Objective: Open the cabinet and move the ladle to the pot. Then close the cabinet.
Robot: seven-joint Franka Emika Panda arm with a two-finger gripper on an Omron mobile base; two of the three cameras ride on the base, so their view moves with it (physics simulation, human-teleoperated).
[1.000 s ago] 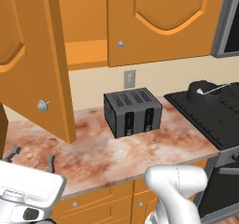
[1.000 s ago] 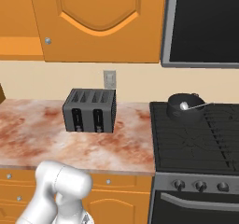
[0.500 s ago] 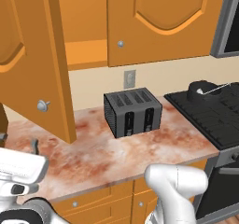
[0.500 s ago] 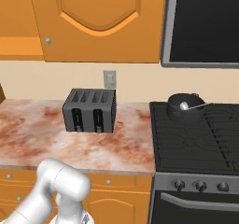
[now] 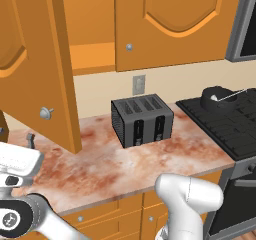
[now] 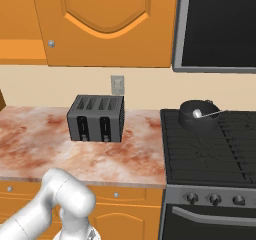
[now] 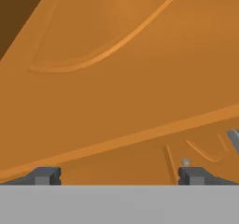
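Observation:
The cabinet's left door point(image 5: 55, 69) stands swung out toward me, and its right door point(image 5: 170, 24) is closed, also seen as the cabinet door point(image 6: 105, 24). On the stove's back left burner sits the dark pot point(image 5: 219, 98), the same pot point(image 6: 199, 116). The pale ladle point(image 5: 231, 95) lies in it with its thin handle sticking out to the right, as the ladle point(image 6: 210, 114) also shows. My gripper point(image 5: 16, 136) is low at the far left, just below the open door's knob point(image 5: 46, 113). The gripper point(image 7: 119, 176) faces the orange door panel up close, open, with nothing between its fingertips.
A black slotted toaster point(image 5: 142, 120) stands mid-counter against the wall, seen too as the toaster point(image 6: 96, 118). The black stove point(image 6: 215, 149) lies to the right, with a microwave point(image 6: 220, 26) above it. Marbled counter point(image 5: 105, 169) spreads before the toaster. The open door overhangs the counter's left part.
My hand has risen at the lower left of the left base view, closer to the open door's knob. Pot, ladle and toaster have not moved.

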